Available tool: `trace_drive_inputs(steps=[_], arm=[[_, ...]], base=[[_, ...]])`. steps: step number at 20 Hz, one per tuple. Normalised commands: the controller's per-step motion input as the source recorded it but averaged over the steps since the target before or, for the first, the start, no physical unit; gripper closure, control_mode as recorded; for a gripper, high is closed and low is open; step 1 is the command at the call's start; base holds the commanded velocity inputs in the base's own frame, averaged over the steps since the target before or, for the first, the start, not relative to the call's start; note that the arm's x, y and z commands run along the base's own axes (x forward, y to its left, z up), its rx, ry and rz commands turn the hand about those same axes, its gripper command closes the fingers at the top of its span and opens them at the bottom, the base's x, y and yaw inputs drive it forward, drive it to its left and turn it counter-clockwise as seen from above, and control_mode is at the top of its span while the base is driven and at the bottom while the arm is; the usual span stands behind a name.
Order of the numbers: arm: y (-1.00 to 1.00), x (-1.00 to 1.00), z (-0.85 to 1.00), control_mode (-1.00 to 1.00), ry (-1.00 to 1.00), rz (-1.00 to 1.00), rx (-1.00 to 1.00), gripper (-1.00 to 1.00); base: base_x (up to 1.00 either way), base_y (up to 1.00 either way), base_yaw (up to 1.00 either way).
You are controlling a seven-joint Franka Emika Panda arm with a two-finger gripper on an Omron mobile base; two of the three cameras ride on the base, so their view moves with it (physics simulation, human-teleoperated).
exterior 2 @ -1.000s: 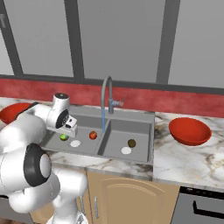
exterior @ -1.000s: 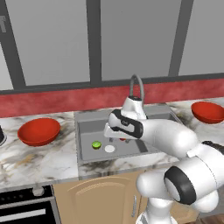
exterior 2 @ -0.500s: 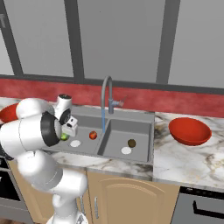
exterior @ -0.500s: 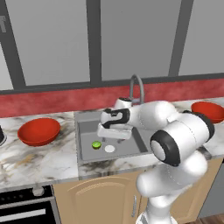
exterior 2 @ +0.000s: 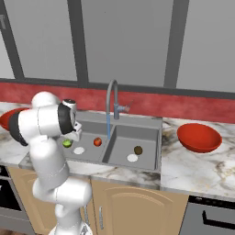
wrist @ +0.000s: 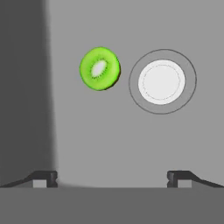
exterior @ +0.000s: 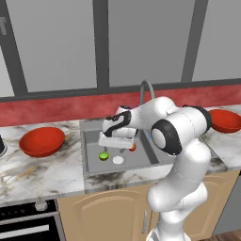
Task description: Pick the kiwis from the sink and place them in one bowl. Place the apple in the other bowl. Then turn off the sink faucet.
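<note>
Hand view gives you the green kiwi (wrist: 99, 68) cut face up, just beside the white drain (wrist: 161, 81) on the sink (wrist: 131, 140) floor. Your hand (wrist: 112, 177) hovers above it, released, fingers spread wide. Since a moment ago the arm has swung left over this basin. No writing is legible.

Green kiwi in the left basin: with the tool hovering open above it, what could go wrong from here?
1. In the hand view the green kiwi sits off to one side of the open tool, not between its fingers; a straight descent would likely miss or nudge it.
2. The kiwi lies close to the drain and is rounded, so a glancing touch could roll it away.
3. The faucet is running, and the apple lies nearby in the same basin.
</note>
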Motion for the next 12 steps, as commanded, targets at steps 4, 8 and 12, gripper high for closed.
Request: trace_drive_inputs(steps=[4, 8, 12], arm=[[0.16, 0.22, -0.41, -1.00, 0.00, -0.01, 0.00, -1.00], [0.07, 0.25, -0.36, -1.00, 0.00, -0.01, 0.00, -1.00], [0.10, 0.32, -0.34, -1.00, 0.00, -0.02, 0.00, -1.00]], base=[[0.00, 0.00, 0.00], [0.00, 0.00, 0.00], [0.00, 0.00, 0.00]])
